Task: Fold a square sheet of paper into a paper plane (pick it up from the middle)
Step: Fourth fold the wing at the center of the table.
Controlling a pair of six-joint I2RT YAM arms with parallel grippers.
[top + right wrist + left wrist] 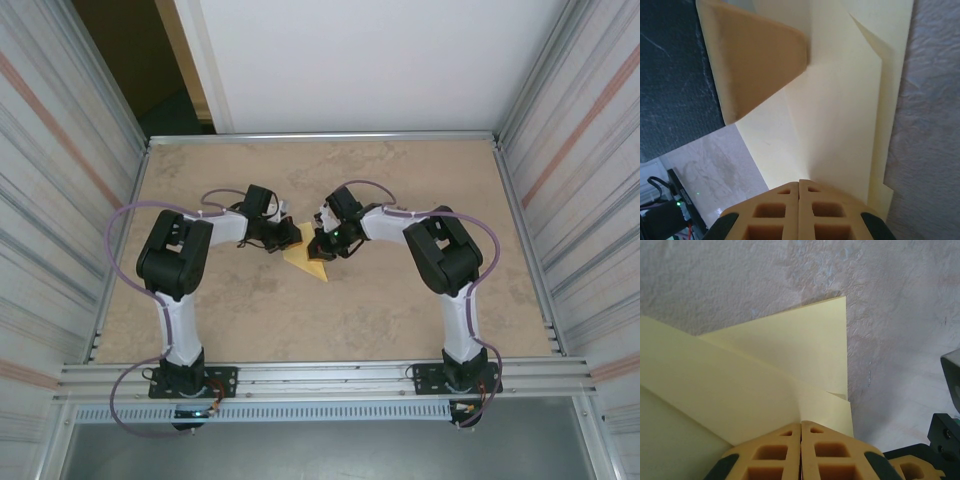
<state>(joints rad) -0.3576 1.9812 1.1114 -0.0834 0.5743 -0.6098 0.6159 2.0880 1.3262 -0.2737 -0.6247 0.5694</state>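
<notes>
Part-folded yellow sheet (308, 264) is lying between left gripper (801, 426) and right gripper (799, 184); both are clamping it, jaws fully closed.

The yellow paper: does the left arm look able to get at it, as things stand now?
Yes, it appears so: the left claw is shut on an edge of the yellow paper, with nothing between them. The right claw grips the same sheet from the opposite side.

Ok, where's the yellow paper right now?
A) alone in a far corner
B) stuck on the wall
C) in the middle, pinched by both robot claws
C: the yellow paper is mid-table, with the left gripper and the right gripper both shut on it.
</notes>
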